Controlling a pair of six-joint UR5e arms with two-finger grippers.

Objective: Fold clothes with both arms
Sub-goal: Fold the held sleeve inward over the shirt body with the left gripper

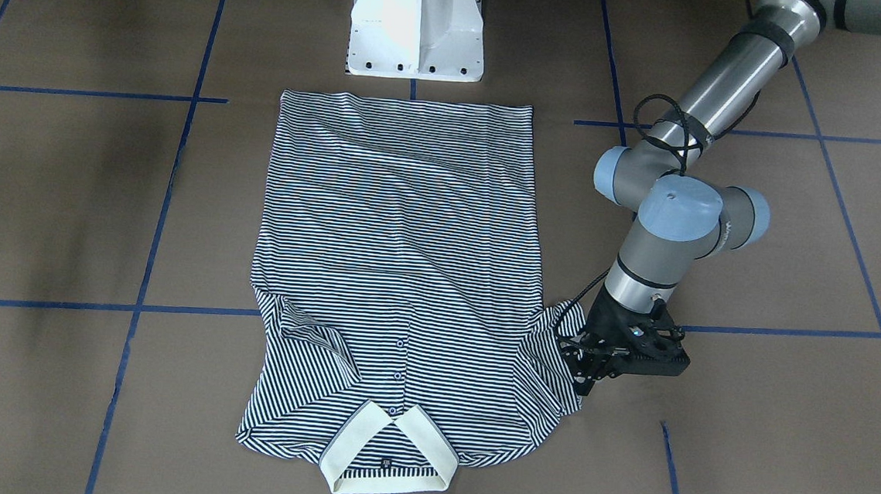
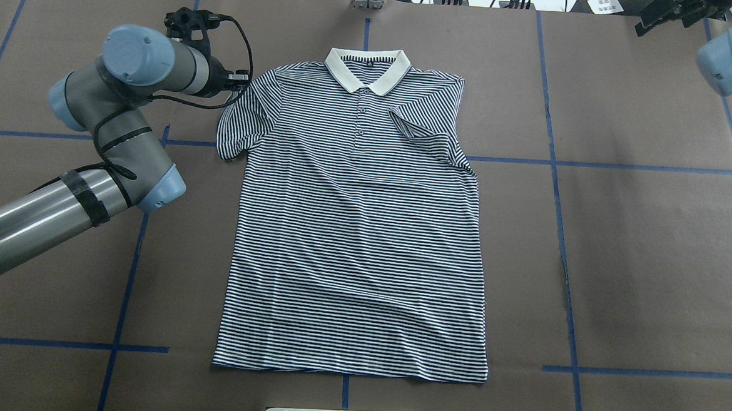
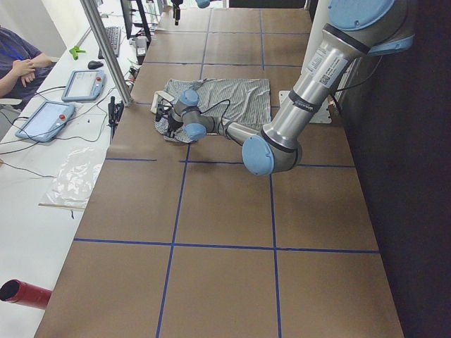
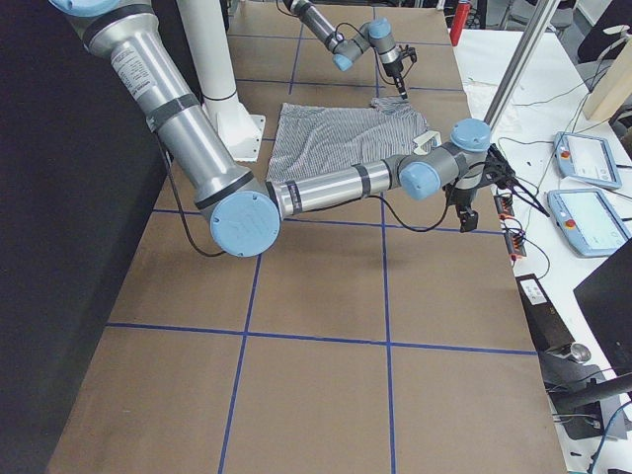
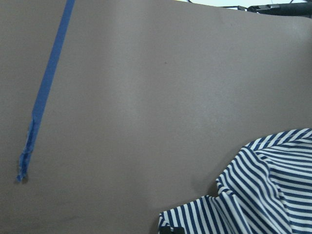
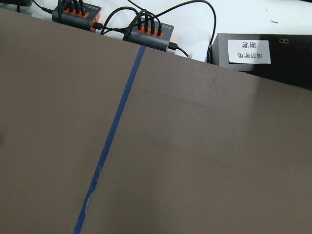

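Observation:
The striped polo shirt [image 2: 358, 230] lies flat and face up on the brown table, with its cream collar [image 2: 367, 68] at the far edge. One sleeve [image 2: 420, 124] is folded in over the chest. The other sleeve [image 1: 557, 348] lies spread, and its outer edge is bunched against my left gripper [image 1: 578, 365], which looks shut on that edge. In the left wrist view the sleeve [image 5: 263, 190] puckers toward the bottom of the frame. My right gripper [image 2: 651, 19] hovers over the table's far right corner, well away from the shirt. It is open.
The white pedestal base [image 1: 417, 28] stands just behind the shirt's hem. Blue tape lines [image 2: 561, 178] cross the brown surface. Cable hubs [image 6: 146, 31] sit past the far edge. A side bench holds control tablets [image 3: 83, 84], with a seated person [image 3: 17, 67] beside it.

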